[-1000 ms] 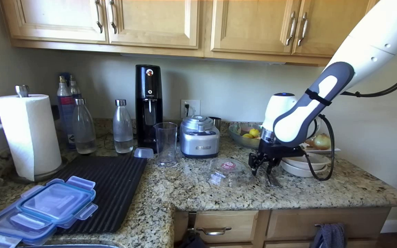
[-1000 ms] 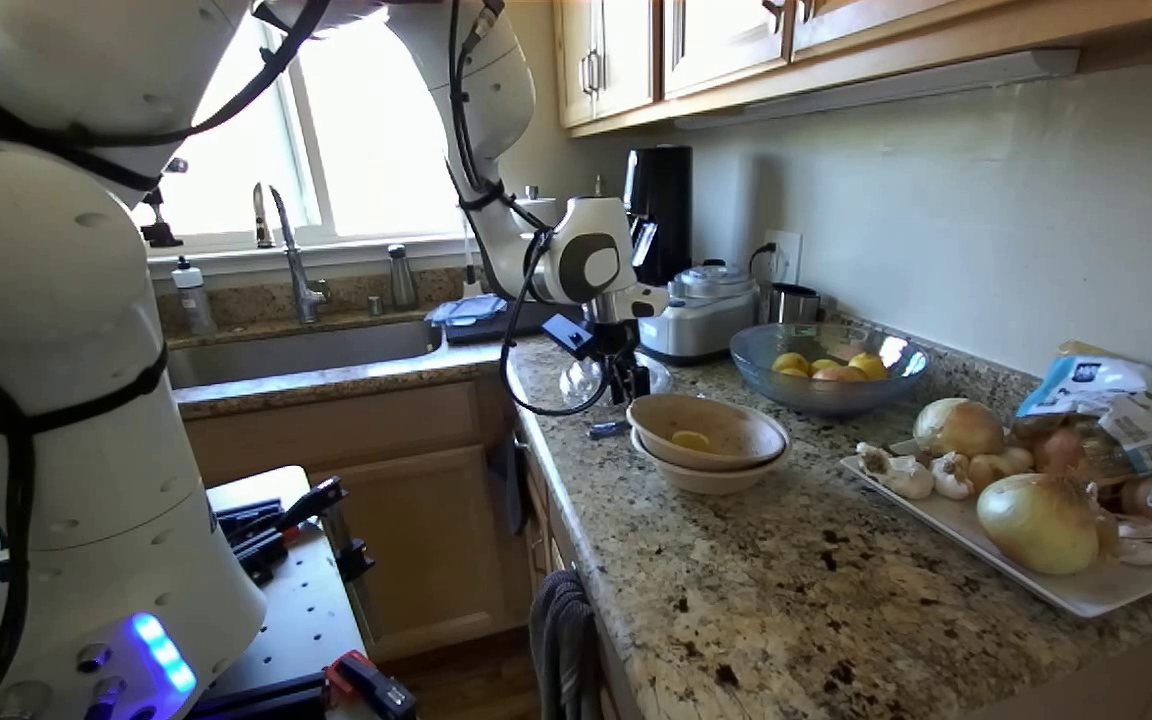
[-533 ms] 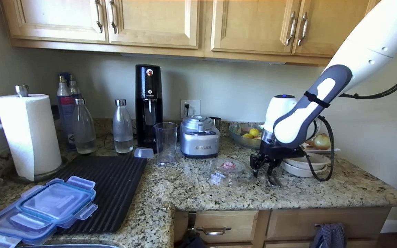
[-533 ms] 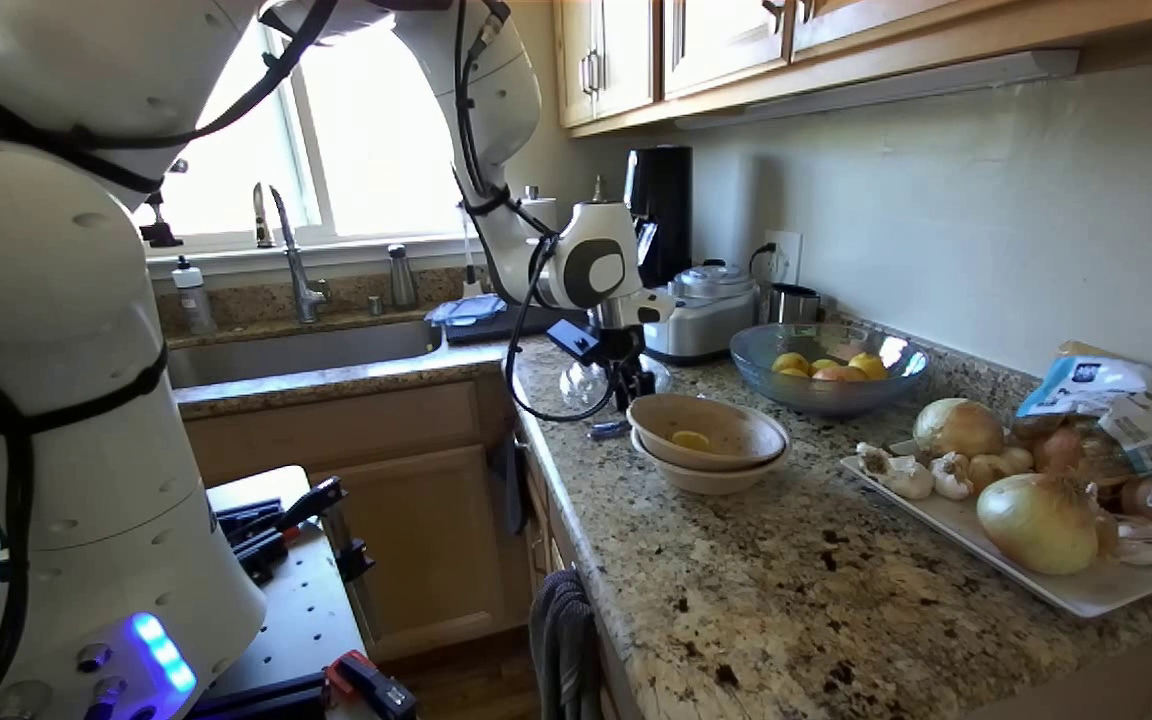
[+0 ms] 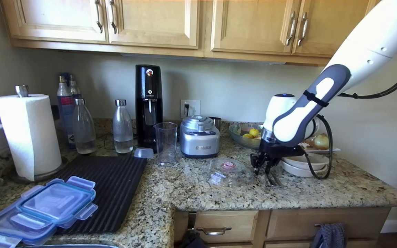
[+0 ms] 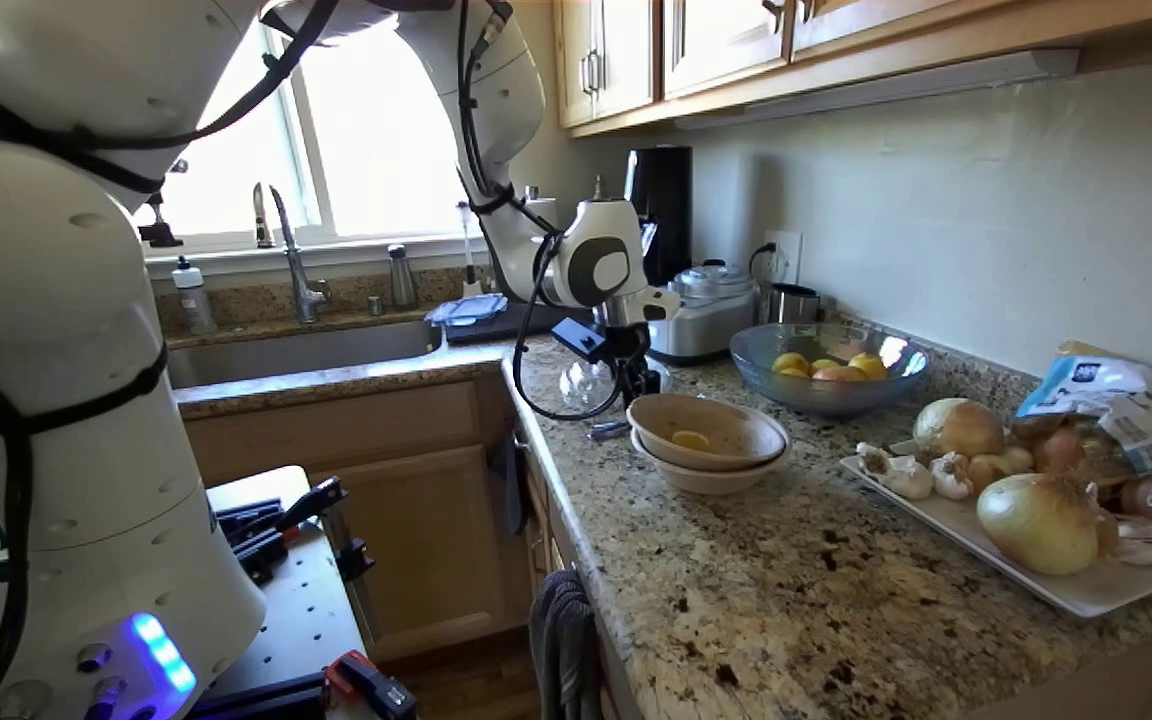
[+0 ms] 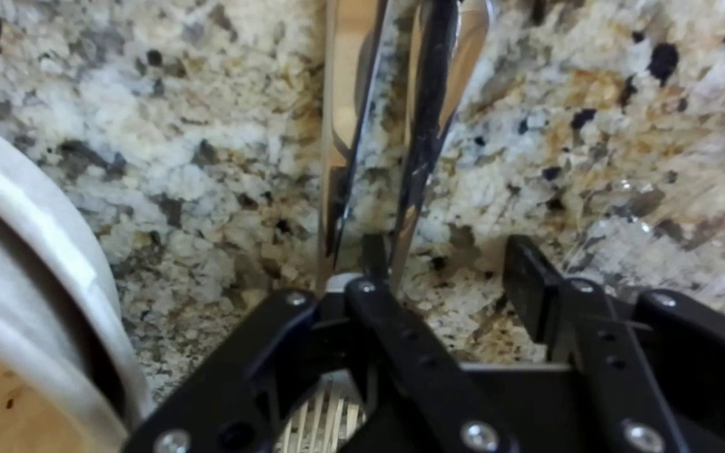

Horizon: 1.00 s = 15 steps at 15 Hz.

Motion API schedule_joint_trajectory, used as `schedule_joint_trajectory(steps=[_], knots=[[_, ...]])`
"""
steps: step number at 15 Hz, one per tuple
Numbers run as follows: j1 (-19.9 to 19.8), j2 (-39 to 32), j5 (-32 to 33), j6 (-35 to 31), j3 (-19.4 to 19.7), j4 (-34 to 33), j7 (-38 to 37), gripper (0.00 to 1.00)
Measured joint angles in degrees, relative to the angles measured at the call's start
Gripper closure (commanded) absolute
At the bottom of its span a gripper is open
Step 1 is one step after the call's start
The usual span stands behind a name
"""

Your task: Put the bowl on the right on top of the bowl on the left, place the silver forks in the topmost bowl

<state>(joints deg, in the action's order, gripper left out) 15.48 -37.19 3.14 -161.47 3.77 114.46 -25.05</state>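
Two pale bowls are stacked on the counter. The upper bowl (image 6: pixel 706 425) sits tilted in the lower bowl (image 6: pixel 711 482), with a small yellow piece (image 6: pixel 690 440) inside. Their rims show at the left of the wrist view (image 7: pixel 54 251). Two silver forks (image 5: pixel 273 179) lie close together on the counter beside the bowls. In the wrist view their handles (image 7: pixel 347 82) (image 7: pixel 432 94) point up, and tines show below, behind the gripper linkage. My gripper (image 7: pixel 454 270) is open low over the forks. Its left finger appears between the handles; one handle is between the fingers. The gripper also shows in an exterior view (image 5: pixel 261 170).
A clear plastic container (image 5: pixel 229 172) lies close beside the gripper. A glass fruit bowl (image 6: pixel 826 370) and a food processor (image 5: pixel 200 137) stand toward the wall. A plate of onions and garlic (image 6: pixel 1016 560) lies beyond the bowls. The counter's front edge (image 5: pixel 288 205) is near.
My gripper has shifted slightly over the forks, a little toward the bowls in an exterior view. It stays open. The forks and bowls have not visibly moved.
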Motion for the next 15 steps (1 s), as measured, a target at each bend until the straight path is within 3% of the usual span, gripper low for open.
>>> schedule_joint_trajectory(steps=[2,8,10,11,15], knots=[[-0.3,-0.1,-0.1,0.0,0.1,-0.3,0.2,0.68],[-1.3,-0.3,-0.2,0.0,0.2,-0.7,0.3,0.58],[-1.5,-0.4,-0.4,0.0,0.2,-0.7,0.3,0.64],[-1.5,-0.4,-0.5,0.0,0.2,-0.8,0.3,0.83],[-1.6,-0.4,-0.6,0.0,0.2,-0.9,0.5,0.94]])
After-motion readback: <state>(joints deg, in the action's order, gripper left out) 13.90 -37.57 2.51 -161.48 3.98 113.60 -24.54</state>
